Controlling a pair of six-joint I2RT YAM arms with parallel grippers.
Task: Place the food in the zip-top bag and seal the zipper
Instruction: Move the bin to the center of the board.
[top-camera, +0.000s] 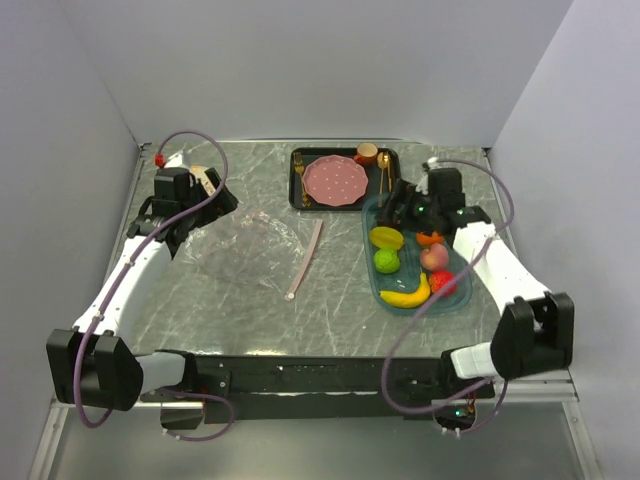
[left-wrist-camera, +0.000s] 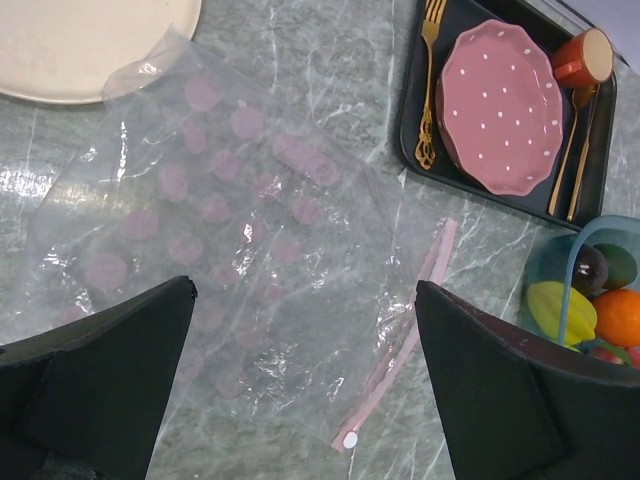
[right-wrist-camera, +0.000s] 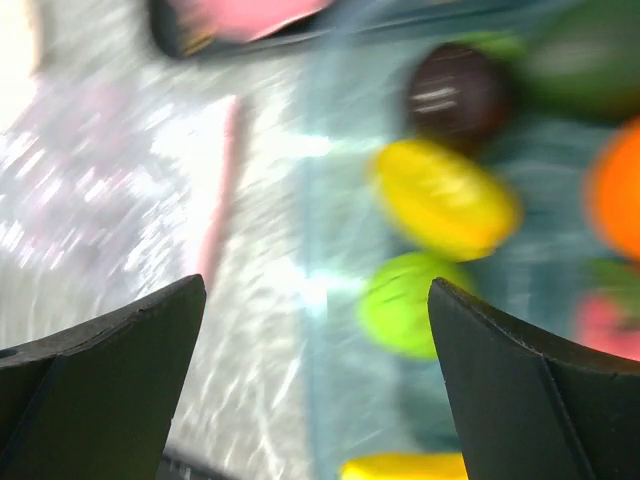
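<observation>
Left fingers (left-wrist-camera: 100, 390) wide, near zip-top bag (left-wrist-camera: 230, 240)

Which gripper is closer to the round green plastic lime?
Right. The right gripper hovers over the translucent blue tray's far end, beyond the lime; the left gripper is by the clear plastic bag.

Grey-green marbled desk (top-camera: 330, 310), black rectangular tray (top-camera: 297, 200) at its far edge, pink white-dotted scalloped plate (left-wrist-camera: 496, 105) on it, gold fork (left-wrist-camera: 429, 90) left, gold spoon (left-wrist-camera: 565, 150) and orange-red cup (left-wrist-camera: 585, 58) right, translucent blue oval tray (top-camera: 410, 265) just beside, cream round plate (left-wrist-camera: 80, 40).
</observation>
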